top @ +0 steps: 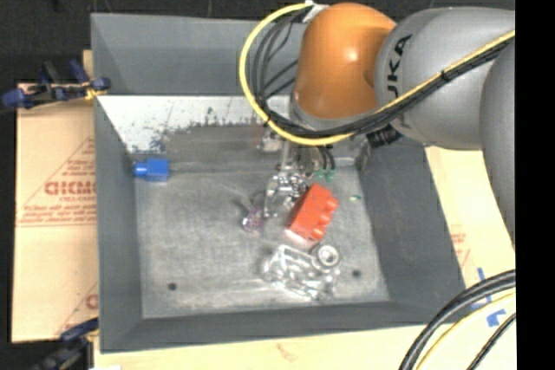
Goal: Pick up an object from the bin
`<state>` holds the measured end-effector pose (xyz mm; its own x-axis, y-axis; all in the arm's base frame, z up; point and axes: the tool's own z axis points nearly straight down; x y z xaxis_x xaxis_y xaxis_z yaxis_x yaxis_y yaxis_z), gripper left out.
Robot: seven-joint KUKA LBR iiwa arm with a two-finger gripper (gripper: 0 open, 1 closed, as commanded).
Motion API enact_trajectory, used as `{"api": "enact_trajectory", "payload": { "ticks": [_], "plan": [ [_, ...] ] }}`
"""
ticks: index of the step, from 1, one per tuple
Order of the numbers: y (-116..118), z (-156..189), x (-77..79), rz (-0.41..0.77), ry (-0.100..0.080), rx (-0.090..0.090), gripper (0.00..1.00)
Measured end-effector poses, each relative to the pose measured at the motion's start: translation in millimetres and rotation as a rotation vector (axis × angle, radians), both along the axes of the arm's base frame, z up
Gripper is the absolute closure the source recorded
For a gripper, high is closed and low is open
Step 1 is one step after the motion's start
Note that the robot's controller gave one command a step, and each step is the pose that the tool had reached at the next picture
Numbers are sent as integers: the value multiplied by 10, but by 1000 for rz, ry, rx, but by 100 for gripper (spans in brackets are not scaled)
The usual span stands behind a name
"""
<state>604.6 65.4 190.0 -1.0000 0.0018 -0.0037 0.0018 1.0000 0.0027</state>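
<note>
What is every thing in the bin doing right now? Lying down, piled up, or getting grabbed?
blue block: lying alone by the far left corner, untouched.
red block: lying on the floor right beside the pincer.
small purple thing: lying on the floor, left of the red block.
shiny clear heap: piled up near the front wall.
pincer: down low between the purple thing and the red block; a grab is not visible.

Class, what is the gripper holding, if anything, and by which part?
It cannot be told. The gripper is beside the red block, near a small purple piece; no hold shows.
</note>
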Motion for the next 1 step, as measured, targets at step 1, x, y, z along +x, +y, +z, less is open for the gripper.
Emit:
{"api": "enact_trajectory", "payload": {
  "ticks": [1],
  "plan": [
    [-428,-1169,-155,31,-12,0,0]
  ]
}}
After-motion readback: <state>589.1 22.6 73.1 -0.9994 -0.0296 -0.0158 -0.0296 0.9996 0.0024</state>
